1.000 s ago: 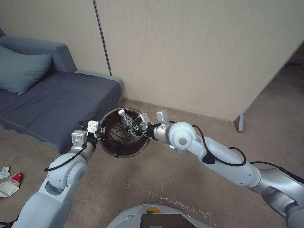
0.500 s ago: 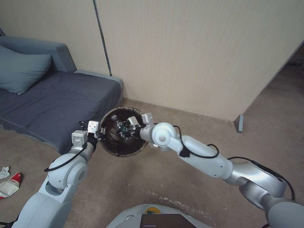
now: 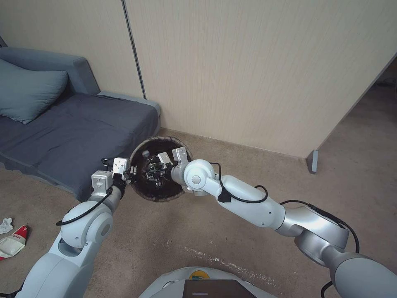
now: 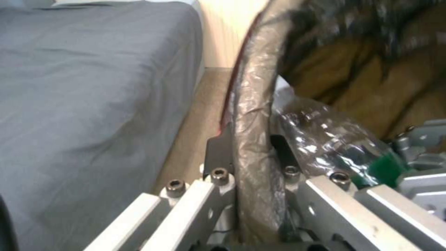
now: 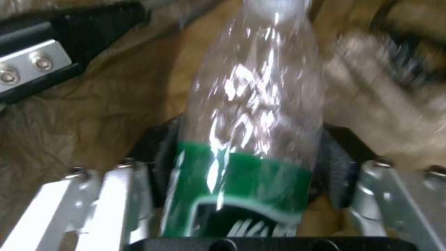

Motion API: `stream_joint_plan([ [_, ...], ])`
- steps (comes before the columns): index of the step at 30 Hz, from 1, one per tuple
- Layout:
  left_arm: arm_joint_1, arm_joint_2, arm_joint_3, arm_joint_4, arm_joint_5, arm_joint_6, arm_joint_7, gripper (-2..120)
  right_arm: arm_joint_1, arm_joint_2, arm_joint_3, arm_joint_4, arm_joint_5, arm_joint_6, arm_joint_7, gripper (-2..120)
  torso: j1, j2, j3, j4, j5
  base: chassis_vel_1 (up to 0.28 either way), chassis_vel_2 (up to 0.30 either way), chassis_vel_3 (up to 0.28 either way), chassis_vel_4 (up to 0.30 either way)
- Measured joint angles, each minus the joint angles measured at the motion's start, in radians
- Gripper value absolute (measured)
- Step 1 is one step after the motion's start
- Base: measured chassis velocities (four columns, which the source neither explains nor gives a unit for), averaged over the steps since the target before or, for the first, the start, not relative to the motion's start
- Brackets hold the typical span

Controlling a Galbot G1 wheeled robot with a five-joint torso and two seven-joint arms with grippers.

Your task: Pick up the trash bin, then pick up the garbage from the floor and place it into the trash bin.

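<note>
The bottle [image 5: 251,115] looks empty and clear — light, thin-walled, likely slick and easy to crush, so the labelled middle is the sound place to hold. The right gripper [image 3: 155,167] is opening to let go of it there, down inside the bin [image 3: 159,198]. The left gripper [image 3: 124,174] pinches the bin's bag-covered rim at its 9 o'clock, one finger on each side; the liner is soft and may slip. Below lies beige carpet [image 3: 198,236], a grey sofa [image 3: 74,132] at 10 o'clock, more litter [image 3: 12,242] at 8.
</note>
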Motion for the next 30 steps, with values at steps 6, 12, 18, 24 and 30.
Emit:
stream_joint_plan([
  [6,-0.002,-0.002,-0.002,0.003,0.001,0.001,0.000,3,0.005,-0.030,0.009,0.021,-0.021,0.028,0.001,82,0.000,0.000,0.000,0.0000,0.0002,0.000,0.000,0.000,0.000],
  [12,-0.005,-0.001,-0.003,0.009,0.001,0.001,0.000,3,0.020,-0.112,0.031,0.073,-0.011,0.039,0.000,98,0.000,0.000,0.000,-0.0001,0.0003,0.000,0.000,0.000,0.000],
  [18,-0.007,-0.006,0.004,0.014,0.007,0.001,-0.002,3,0.058,-0.286,0.120,0.257,0.067,0.039,0.033,100,0.000,0.000,0.000,0.0002,0.0004,0.000,0.000,0.000,0.000],
  [24,-0.004,-0.005,0.002,0.009,0.006,0.001,-0.001,3,-0.021,-0.384,0.275,0.433,0.055,0.069,0.026,100,0.000,0.000,0.000,0.0003,0.0004,0.000,0.000,0.000,0.000],
  [30,0.002,-0.006,0.003,0.007,0.007,0.001,0.000,3,-0.252,-0.527,0.567,0.555,-0.077,0.135,-0.060,100,0.000,0.000,0.000,-0.0003,0.0004,0.000,0.000,0.000,0.000],
])
